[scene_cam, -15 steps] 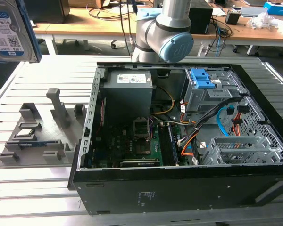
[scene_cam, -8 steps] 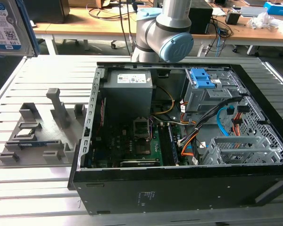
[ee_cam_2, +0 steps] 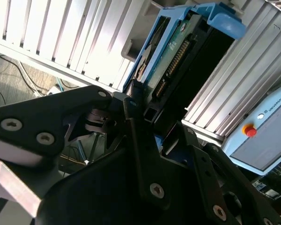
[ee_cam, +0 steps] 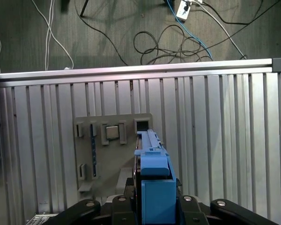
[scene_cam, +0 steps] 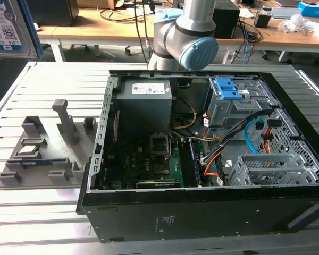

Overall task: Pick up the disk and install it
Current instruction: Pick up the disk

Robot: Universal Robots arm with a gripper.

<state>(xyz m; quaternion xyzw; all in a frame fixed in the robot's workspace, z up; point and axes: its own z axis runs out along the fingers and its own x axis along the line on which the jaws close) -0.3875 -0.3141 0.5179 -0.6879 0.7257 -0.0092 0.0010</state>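
Blue-railed disk: the disk (ee_cam_2: 178,56) is off the table, edge-on in both wrist views, green board side and connector row showing in the second wrist view; its label face sits at the exterior view's upper left corner (scene_cam: 5,26).
Gripper: the gripper (ee_cam_2: 152,115) pinches the disk's lower end, black fingers (ee_cam_2: 131,105) pressed against its sides.
Fixture: grey fixture tray (ee_cam: 98,159) lies below the disk in the first wrist view, a small square chip (ee_cam: 112,132) seated in one slot.
Table: slatted aluminium table (ee_cam: 215,140).
Case: open computer case (scene_cam: 202,212) on the table, at the exterior view's right of the tray.
Cage: blue-fronted drive cage (scene_cam: 228,98) in the case's far corner.
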